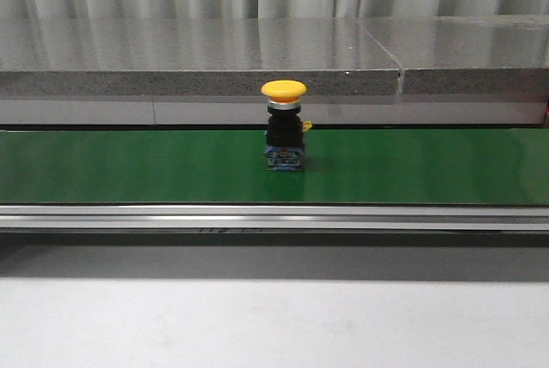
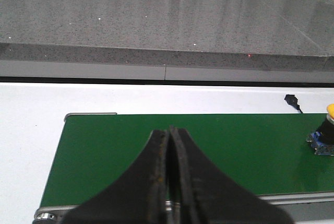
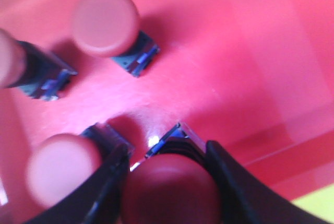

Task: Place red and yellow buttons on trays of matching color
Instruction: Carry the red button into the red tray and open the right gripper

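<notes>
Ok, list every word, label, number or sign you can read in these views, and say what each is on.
None can be read.
Conveyor rail: faint dark marks, too small and blurred to read.
Yellow button, its blue base, the red tray and its red buttons: no lettering visible.

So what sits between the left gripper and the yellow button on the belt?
Nothing: in the left wrist view only bare green belt separates the left gripper from the yellow button.
</notes>
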Robot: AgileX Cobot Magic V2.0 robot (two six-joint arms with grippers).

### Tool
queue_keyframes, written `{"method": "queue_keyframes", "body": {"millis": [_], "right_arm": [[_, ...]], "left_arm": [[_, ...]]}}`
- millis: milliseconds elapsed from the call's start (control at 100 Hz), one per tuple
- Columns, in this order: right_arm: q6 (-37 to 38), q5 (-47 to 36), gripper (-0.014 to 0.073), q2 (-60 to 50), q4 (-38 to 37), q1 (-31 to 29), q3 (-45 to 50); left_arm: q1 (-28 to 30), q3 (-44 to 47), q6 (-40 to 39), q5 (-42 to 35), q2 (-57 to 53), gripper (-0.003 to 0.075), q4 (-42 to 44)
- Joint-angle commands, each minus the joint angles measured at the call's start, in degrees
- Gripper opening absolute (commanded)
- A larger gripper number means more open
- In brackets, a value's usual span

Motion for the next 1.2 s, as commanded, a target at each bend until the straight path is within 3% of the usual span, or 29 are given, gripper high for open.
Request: {"method": "queue_keyframes", "body": {"millis": [0, 530, 650, 770, 840, 1190], "right_arm": [[-1.2, -3.8, 0.0091, -1.6, 0.9, -0.4, -1.9], [-1.5, -0.1, 0.0097, 4.2, 0.8, -0.4, -8.1], [-1.6, -0.1, 0.0206, 4.2, 0.8, -0.4, -8.1], [-1.6, -0.1, 0.043, 4.2, 0.8, -0.4, -8.9], [-1.6, 0.1, 0.0513, 4.2, 0.8, -0.4, -9.9], [-1.9, 6.4, 0.054, 3.2, 1.5, -0.4, -17.3]], "left_arm": [[-0.4, -1.6, 0.1, -4.2, 0.3, -0.0019, -0.4], [-0.4, -1.6, 0.1, -4.2, 0.3, -0.0019, -0.4], [-0.4, -1.6, 0.1, -4.2, 0.3, -0.0019, -0.4], [-0.4, -1.6, 0.1, -4.2, 0.3, -0.0019, -0.4], [-0.4, -1.6, 0.1, -4.2, 0.3, -0.0019, -0.4], [-0.4, -1.6, 0.1, -4.2, 0.3, -0.0019, -0.4]]}}
